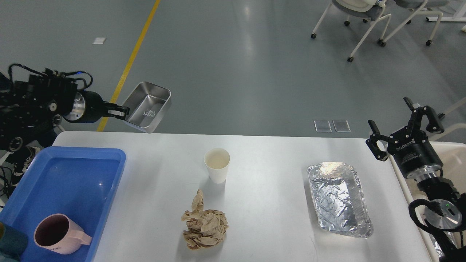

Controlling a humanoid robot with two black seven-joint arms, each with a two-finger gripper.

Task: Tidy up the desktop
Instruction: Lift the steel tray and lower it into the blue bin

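Though tilted — steel pan (148,107) empty

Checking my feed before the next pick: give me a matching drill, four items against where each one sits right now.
Items:
1. steel tray
2. pink mug
3. paper cup
4. foil container

Places:
A. upright near the middle of the desktop
B. inside the blue tray
C. held in the air by the left gripper, beyond the desktop's far left corner
D. on the desktop's right side, near the open right gripper

Pairs: 1-C, 2-B, 3-A, 4-D
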